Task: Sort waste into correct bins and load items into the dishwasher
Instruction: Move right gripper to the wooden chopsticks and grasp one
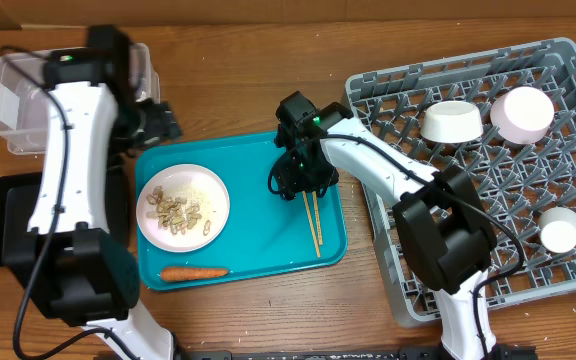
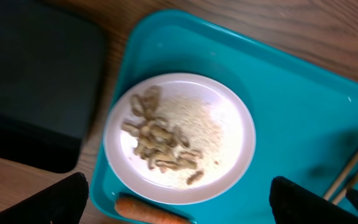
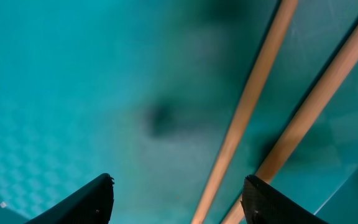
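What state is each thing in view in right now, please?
plate: on the teal tray, holding food bits
carrot: lying on the tray
chopsticks: flat on the tray, ungrasped
dish rack: holds bowl, pink cup, white cup
left hand: open above the plate
right hand: open over the chopsticks

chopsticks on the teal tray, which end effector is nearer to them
Right. The right end effector is directly over the top ends of the chopsticks, jaws either side of one stick. The left end effector is across the tray, by the plate.
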